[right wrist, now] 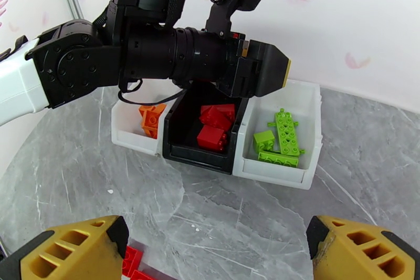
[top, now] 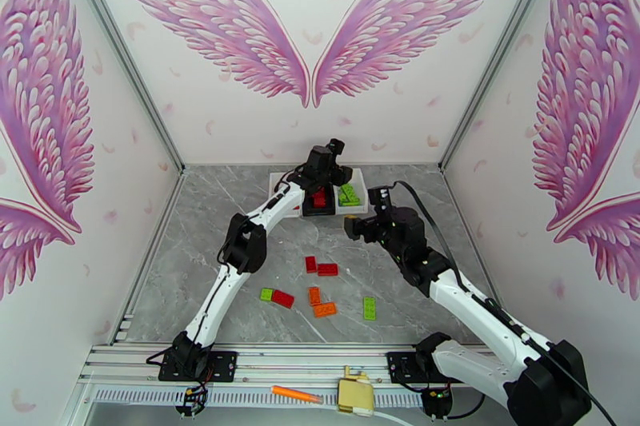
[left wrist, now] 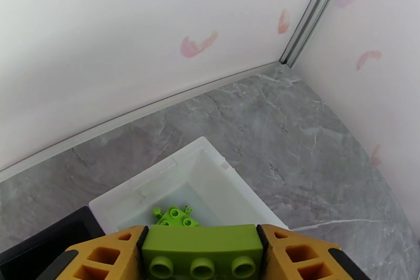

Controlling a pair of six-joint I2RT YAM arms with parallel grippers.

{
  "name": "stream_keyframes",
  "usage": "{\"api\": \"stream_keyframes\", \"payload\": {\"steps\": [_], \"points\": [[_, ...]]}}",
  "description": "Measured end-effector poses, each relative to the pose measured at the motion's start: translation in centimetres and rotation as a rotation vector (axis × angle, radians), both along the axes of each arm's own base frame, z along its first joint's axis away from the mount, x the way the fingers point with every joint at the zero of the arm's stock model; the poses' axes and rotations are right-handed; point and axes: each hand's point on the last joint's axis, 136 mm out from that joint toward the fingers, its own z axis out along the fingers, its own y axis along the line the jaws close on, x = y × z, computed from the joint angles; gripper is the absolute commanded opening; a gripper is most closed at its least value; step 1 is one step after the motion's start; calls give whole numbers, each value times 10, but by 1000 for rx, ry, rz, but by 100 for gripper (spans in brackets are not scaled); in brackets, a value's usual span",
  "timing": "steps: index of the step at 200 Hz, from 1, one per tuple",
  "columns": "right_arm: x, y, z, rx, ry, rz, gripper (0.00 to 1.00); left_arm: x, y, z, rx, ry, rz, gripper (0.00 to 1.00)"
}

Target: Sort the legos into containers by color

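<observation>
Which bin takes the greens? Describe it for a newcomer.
At the far edge of the grey table, three bins stand in a row by the back wall. It is the white bin at the right end, next to the black bin; unlike the other white bin, it holds green bricks.

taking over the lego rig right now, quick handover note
Left gripper: fingers shut on a green brick above the right white bin, not dropped yet.
Right gripper: open, empty, over the table.
Done: orange bricks in the left white bin, red bricks in the black bin, green bricks in the right one.
To do: drop this brick, then sort seven loose bricks: three red, two orange, two green.
</observation>
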Motion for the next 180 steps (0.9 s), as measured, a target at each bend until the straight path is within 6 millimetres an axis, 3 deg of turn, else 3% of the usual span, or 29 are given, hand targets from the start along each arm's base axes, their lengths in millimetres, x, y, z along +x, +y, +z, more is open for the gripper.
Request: {"api": "stream_keyframes", "payload": {"steps": [74, 114, 135, 180], "points": [[0, -3, -1, 9, 10, -12, 95, -3, 1, -3, 8, 9, -8, 80], [-11, -9, -20, -3, 107, -31, 94, -36, 19, -17, 48, 48, -34, 89], [-20, -15, -33, -18, 173, -50, 94, -59, 35, -1, 42, 24, -36, 93], [-34, -3, -39, -34, 206, -3, 95, -114, 81, 65, -28, -114, 9, 97]]}}
